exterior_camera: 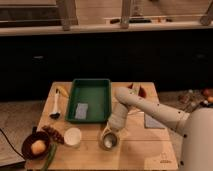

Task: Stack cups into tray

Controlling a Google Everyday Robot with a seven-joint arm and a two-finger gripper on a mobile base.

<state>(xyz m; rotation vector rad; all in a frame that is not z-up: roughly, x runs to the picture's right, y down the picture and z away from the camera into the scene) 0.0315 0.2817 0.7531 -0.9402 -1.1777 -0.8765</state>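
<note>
Looking across the wooden desk (142,150), take its far edge as 12 o'clock and its near edge as 6. Your claw (110,135) sits low near the middle of the desk, a little toward 6 o'clock, right at the shiny greenish-grey cup (109,144). It covers the cup's far side, so you cannot tell whether the claw is open, closed or gripping the cup. That cup stands upright on the desk with its pale inside showing. The white arm (145,107) reaches it from 3 o'clock, where the robot's body (197,140) fills the corner.

The plain white cup (73,136) stands upright at 9 o'clock of the grey one, near it but apart, also on the desk. Neither cup is in the tray. The dark-green tray (90,81) lies on the far half of the desk, at 12 o'clock of the white cup and 11 o'clock of the claw. A small grey-blue rectangle (81,110) lies flat inside it, toward its near left corner.

At 9 o'clock of the tray you see a white-handled utensil (56,104) with a dark head. At the desk's 8 o'clock corner a dark brown bowl (27,150) holds an orange fruit (38,147). A dark reddish cluster (52,134) and a long green stalk (48,158) lie just beside the bowl. A flat grey pad (154,121) lies at 3 o'clock of the claw, on the near side of the arm.
</note>
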